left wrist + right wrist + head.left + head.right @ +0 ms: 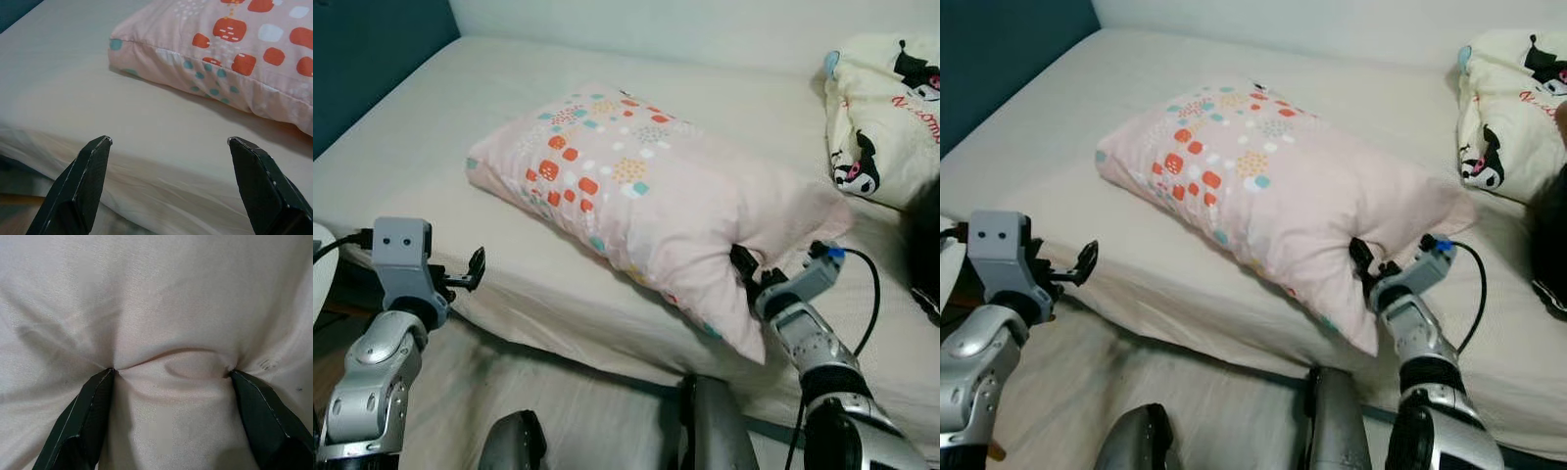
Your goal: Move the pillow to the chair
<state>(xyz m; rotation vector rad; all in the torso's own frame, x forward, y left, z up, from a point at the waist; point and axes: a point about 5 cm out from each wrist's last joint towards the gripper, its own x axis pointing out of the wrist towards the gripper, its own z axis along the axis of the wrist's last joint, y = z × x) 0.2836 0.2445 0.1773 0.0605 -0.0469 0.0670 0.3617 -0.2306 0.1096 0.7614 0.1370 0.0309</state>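
A pink pillow (636, 186) with orange, teal and white patches lies slantwise on the bed (431, 127). My right gripper (744, 269) is pushed into the pillow's near right end. In the right wrist view its fingers stand wide apart, and the tips dimple the pink fabric (161, 298) with a fold bulging between them (171, 369). My left gripper (475, 266) hovers open at the bed's front edge, left of the pillow and not touching it. The left wrist view looks past its spread fingers (168, 141) over bare sheet to the pillow's patterned corner (234, 54).
A cream blanket with cartoon figures (886, 117) is bunched at the bed's back right, with a dark object (925, 245) at the right edge. A teal wall (362, 59) stands on the left. My own legs (705, 431) are in front of the bed.
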